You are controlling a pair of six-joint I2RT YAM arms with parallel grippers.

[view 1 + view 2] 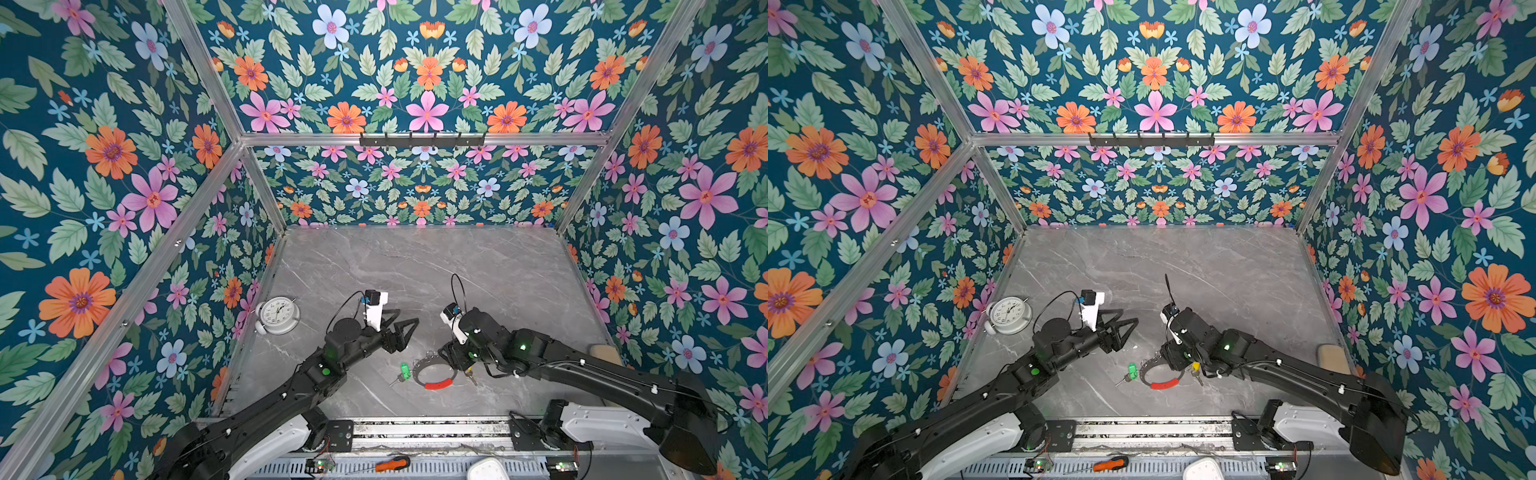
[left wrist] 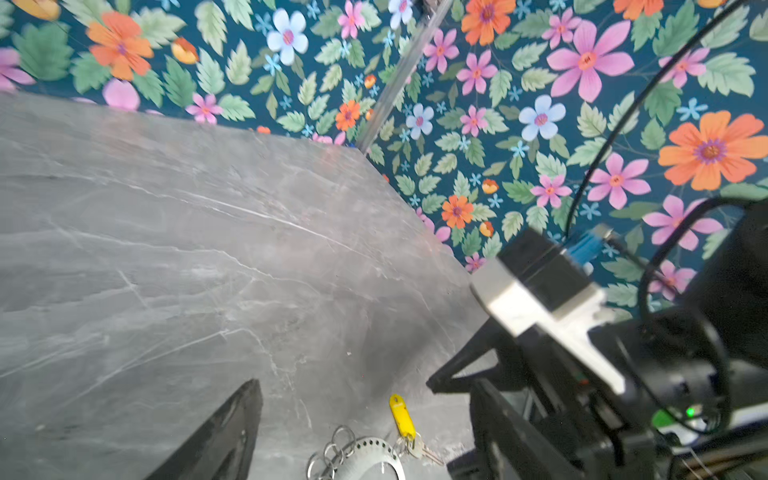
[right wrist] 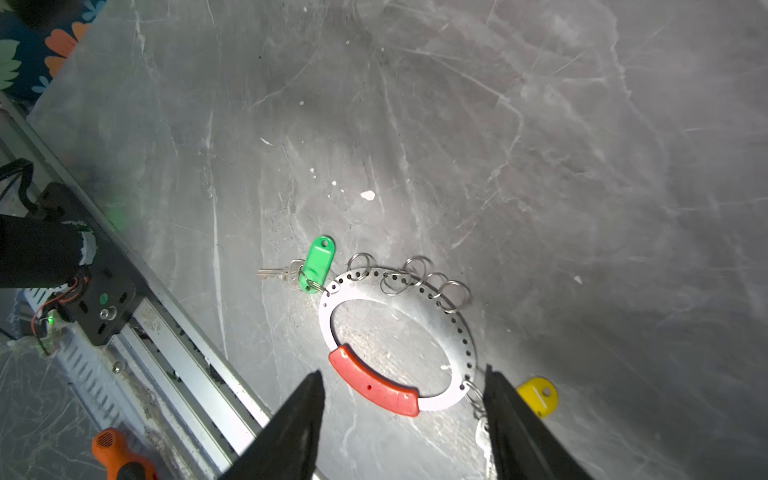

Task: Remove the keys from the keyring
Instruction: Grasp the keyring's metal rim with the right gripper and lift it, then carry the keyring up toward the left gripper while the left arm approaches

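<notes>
Keyring (image 3: 459, 328) lies flat by the table's front rail (image 3: 195, 353), open tabletop (image 3: 540, 166) beyond it; green-tagged and yellow-tagged keys (image 3: 272, 274) attached. Right gripper (image 3: 403, 370), spread, hovers above its right part (image 3: 374, 384); left gripper (image 1: 408, 315), spread, hovers beside it.

The keyring (image 3: 457, 332) is gleaming as smooth bare metal, its red section (image 3: 374, 384) looking like matt plastic, the green tag (image 3: 319, 262) and yellow tag (image 3: 538, 395) shining like glossy plastic, the surface (image 3: 540, 166) showing polished veined stone.
</notes>
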